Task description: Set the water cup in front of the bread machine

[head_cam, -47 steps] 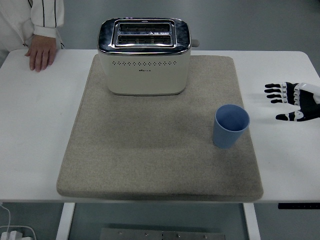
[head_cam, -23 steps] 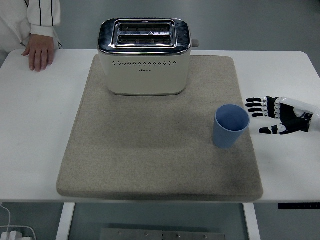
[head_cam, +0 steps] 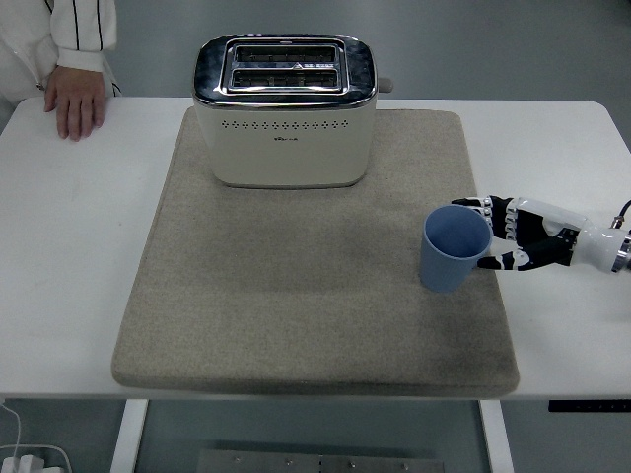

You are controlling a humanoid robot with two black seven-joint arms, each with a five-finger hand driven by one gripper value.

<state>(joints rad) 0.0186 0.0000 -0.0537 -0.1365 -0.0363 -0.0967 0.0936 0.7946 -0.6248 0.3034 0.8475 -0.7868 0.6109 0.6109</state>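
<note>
A blue water cup (head_cam: 454,251) stands upright on the right part of a grey felt mat (head_cam: 296,286). The cream and chrome bread machine (head_cam: 284,110) sits at the mat's back, well to the cup's upper left. My right hand (head_cam: 483,235) comes in from the right edge and is up against the cup's right side. Its fingers (head_cam: 475,206) reach behind the cup's rim and the thumb sits at the cup's near right side. The hand is still open, not closed on the cup. My left arm is out of view.
A person's hand (head_cam: 74,101) rests on the white table (head_cam: 69,246) at the back left corner. The mat covers most of the table's middle.
My right hand has moved left from the table's right edge to the cup, and its fingers now bracket the cup's right side. The cup and bread machine have not moved.
</note>
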